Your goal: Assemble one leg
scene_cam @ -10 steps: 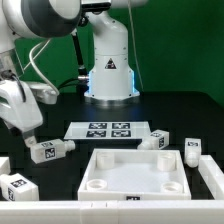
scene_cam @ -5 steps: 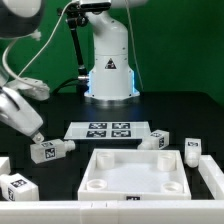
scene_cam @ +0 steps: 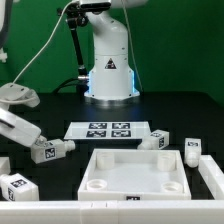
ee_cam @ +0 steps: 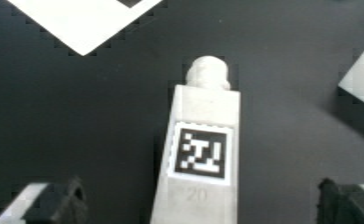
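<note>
Straddling leg [ee_cam: 204, 130]: end effector [ee_cam: 200, 203], fingers spread, touching neither side.

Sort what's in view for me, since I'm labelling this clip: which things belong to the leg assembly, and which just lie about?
Job: chunky white plastic tagged leg under the open gripper; large white square panel with corner holes.
Lying about: three other white tagged legs; flat white marker board.

Leg [scene_cam: 50, 150] on ext. view's left of panel [scene_cam: 135, 171]
</note>
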`<state>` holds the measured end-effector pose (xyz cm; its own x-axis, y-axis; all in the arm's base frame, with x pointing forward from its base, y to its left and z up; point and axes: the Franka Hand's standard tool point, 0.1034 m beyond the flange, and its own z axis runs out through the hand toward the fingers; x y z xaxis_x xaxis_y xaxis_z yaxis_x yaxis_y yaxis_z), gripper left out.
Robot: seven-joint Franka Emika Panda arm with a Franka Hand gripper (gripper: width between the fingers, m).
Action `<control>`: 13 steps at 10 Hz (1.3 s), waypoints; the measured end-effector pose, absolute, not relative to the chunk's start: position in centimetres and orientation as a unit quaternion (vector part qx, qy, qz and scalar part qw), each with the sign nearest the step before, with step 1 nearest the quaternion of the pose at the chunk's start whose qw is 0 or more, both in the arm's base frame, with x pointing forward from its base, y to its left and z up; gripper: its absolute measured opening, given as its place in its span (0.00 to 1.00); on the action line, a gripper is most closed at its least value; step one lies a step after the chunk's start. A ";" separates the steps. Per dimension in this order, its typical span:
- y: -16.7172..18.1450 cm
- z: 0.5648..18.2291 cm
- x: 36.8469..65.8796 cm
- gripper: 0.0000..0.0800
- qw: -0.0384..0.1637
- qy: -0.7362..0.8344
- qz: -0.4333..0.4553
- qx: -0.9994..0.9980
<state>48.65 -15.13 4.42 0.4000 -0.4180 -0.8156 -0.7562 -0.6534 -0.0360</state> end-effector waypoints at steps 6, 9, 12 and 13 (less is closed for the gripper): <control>-15.4 2.0 48.5 0.81 0.205 0.354 0.442 -0.798; -14.9 0.9 47.9 0.81 0.200 0.357 0.441 -0.799; -14.6 0.9 48.0 0.58 0.200 0.354 0.442 -0.800; -14.6 0.9 48.0 0.37 0.199 0.354 0.442 -0.800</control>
<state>48.03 -14.57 0.92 0.3588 -0.3903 -0.8479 -0.7427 -0.6695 -0.0061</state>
